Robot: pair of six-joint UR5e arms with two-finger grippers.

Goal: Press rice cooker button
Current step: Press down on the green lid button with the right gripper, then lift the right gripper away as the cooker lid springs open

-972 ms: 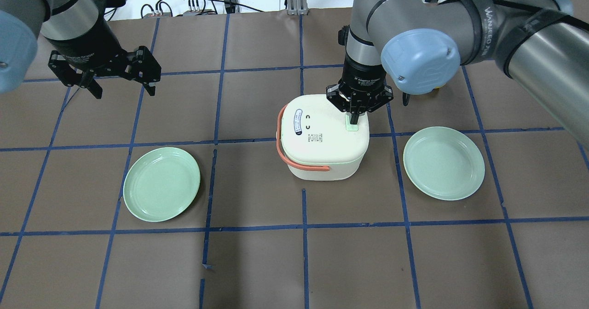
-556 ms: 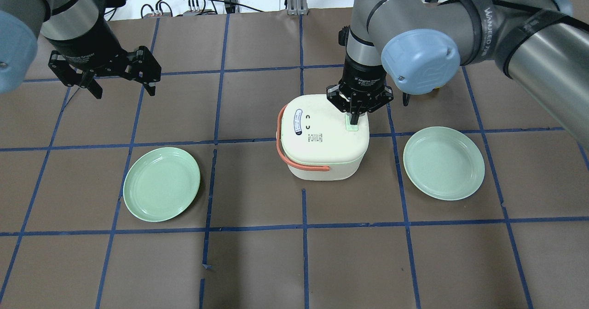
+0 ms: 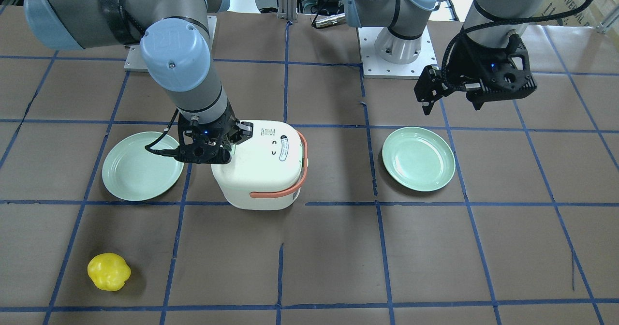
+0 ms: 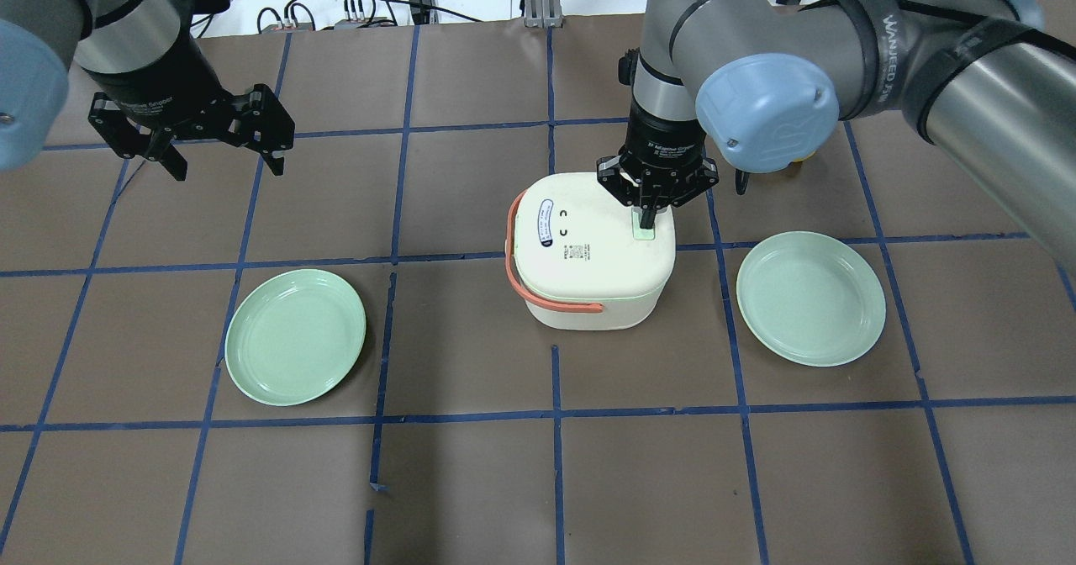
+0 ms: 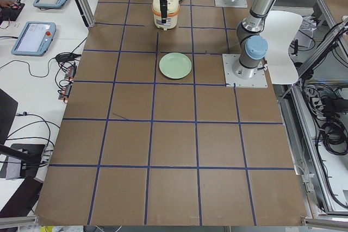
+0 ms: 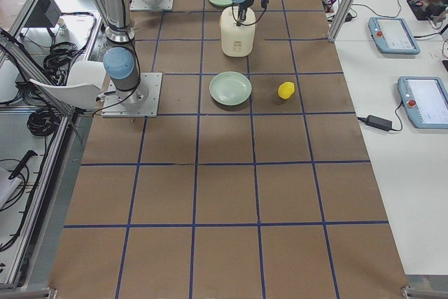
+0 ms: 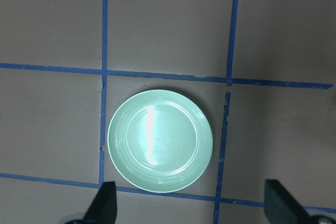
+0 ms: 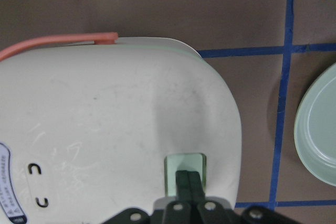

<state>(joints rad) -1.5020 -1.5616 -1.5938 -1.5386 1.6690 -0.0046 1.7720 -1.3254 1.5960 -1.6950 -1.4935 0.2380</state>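
The white rice cooker (image 4: 588, 254) with an orange handle (image 4: 538, 294) stands mid-table, also in the front view (image 3: 261, 165). Its pale green button (image 4: 642, 227) sits on the lid's right side, seen in the right wrist view (image 8: 185, 167). My right gripper (image 4: 646, 219) is shut, fingertips together and resting on the button (image 8: 188, 179). My left gripper (image 4: 225, 164) is open and empty, hovering above the table at the far left, with a green plate (image 7: 160, 140) below it.
Two green plates lie on the table, one left (image 4: 295, 335) and one right (image 4: 810, 297) of the cooker. A yellow pepper-like object (image 3: 109, 271) lies near the operators' side. Blue tape lines cross the brown table.
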